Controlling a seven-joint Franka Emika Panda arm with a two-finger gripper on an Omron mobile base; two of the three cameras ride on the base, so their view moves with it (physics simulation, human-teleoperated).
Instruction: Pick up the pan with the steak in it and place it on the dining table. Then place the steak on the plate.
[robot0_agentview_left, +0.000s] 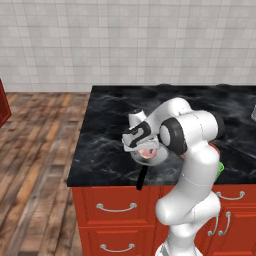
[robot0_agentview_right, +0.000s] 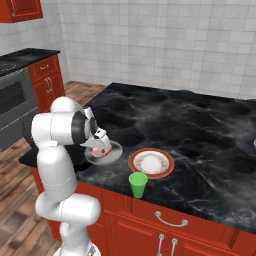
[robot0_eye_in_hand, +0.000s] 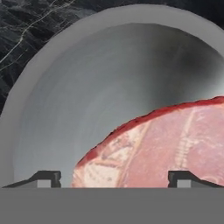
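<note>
The grey pan (robot0_agentview_left: 159, 158) (robot0_agentview_right: 114, 151) (robot0_eye_in_hand: 87, 87) rests on the dining table (robot0_agentview_left: 105, 120) (robot0_agentview_right: 200, 125) near its front edge, with its black handle (robot0_agentview_left: 141, 178) sticking out over that edge. The pinkish steak (robot0_agentview_left: 148, 153) (robot0_agentview_right: 99, 153) (robot0_eye_in_hand: 162, 144) lies inside the pan. My gripper (robot0_agentview_left: 145, 148) (robot0_agentview_right: 101, 148) (robot0_eye_in_hand: 114, 178) hangs open just above the steak, fingertips spread wide to either side. The red-rimmed plate (robot0_agentview_right: 151, 162) sits right beside the pan on the marble; the arm mostly hides it in the left base view.
A green cup (robot0_agentview_right: 138, 184) (robot0_agentview_left: 220, 168) stands at the table's front edge, just in front of the plate. Red drawer fronts (robot0_agentview_left: 115, 207) with silver handles run below. A dark stove and red cabinets (robot0_agentview_right: 30, 85) stand to the far left.
</note>
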